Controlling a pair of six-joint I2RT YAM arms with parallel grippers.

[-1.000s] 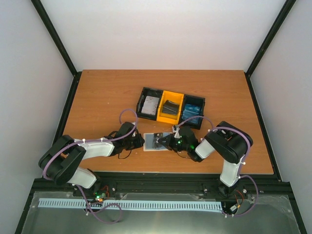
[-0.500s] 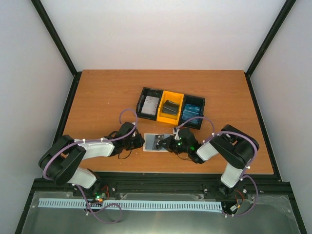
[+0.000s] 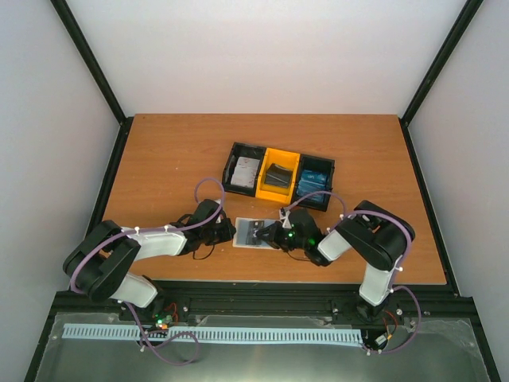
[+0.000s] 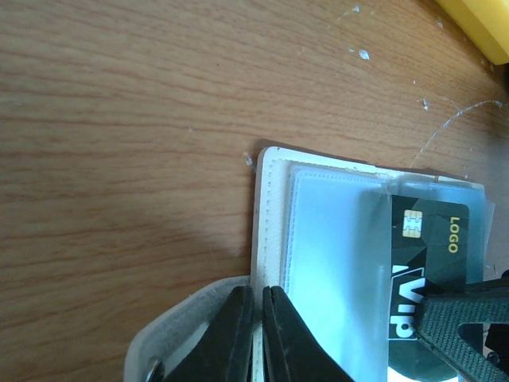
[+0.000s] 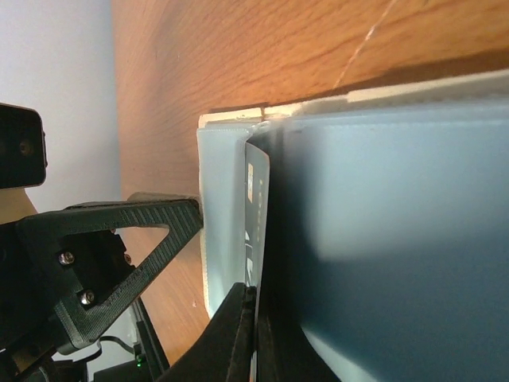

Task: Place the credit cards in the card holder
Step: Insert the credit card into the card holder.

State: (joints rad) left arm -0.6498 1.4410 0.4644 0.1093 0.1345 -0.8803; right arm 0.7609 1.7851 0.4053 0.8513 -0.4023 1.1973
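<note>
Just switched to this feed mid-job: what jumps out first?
Near the table's front edge lies the open card holder: the left end effector pinches its cream edge, while the right end effector holds a dark card partly inside its clear sleeve. Behind sits a black-and-yellow tray holding more cards.

Tray on a brown table.
The tray is black and yellow, in the middle, a bit far.

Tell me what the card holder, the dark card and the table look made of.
The card holder: cream leather or imitation, matte, stitched edge; inner sleeve clear glossy plastic. The dark card: likely glossy plastic, printed, gold chip. The table: wood or wood-look laminate, visible grain.
</note>
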